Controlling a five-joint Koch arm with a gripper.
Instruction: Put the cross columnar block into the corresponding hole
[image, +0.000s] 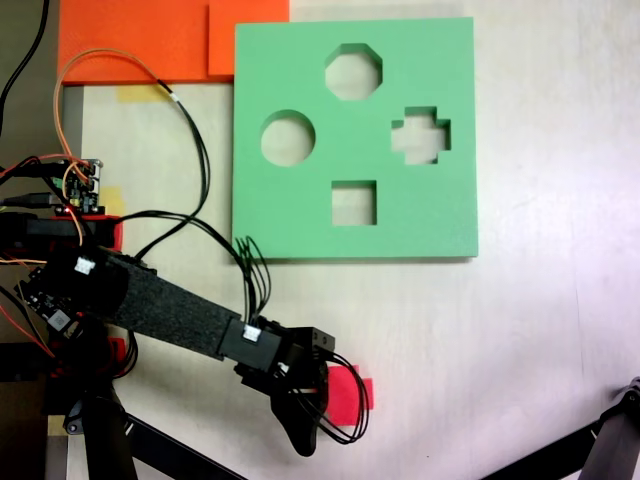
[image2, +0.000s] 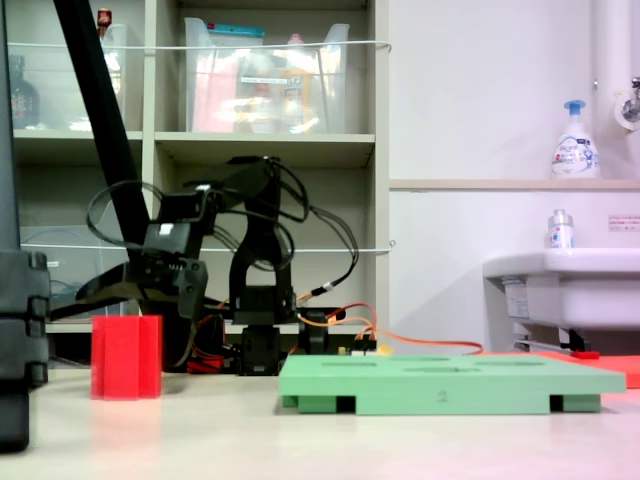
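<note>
**Almost over the red block, with the plus-shaped hole far up the board**

Seen in the first exterior view, the gripper (image: 315, 400) hangs at the bottom centre of the table (image: 540, 330), its dark fingers overlapping the left part of the cross columnar block (image: 350, 388). The block's red top shows just to the right of the fingers, so the block lies slightly toward the first exterior view's right of the tool. Whether the jaws stand apart or are pressed on the block cannot be told here, since cables and the finger bodies cover the gap. The green foam board (image: 300, 225) lies well apart, higher in the picture, and the corresponding hole (image: 420, 136) sits near its right edge, up and to the right of the block.

Next, in the second exterior view, the block (image2: 126, 357) stands upright on the table at the left, its long axis vertical. The gripper (image2: 135, 292) hovers just above its top, seemingly not yet around it, though the jaw opening is again hidden. The board (image2: 450, 385) lies flat to the right. Judging from this, the next move is a descent onto the block.
</note>
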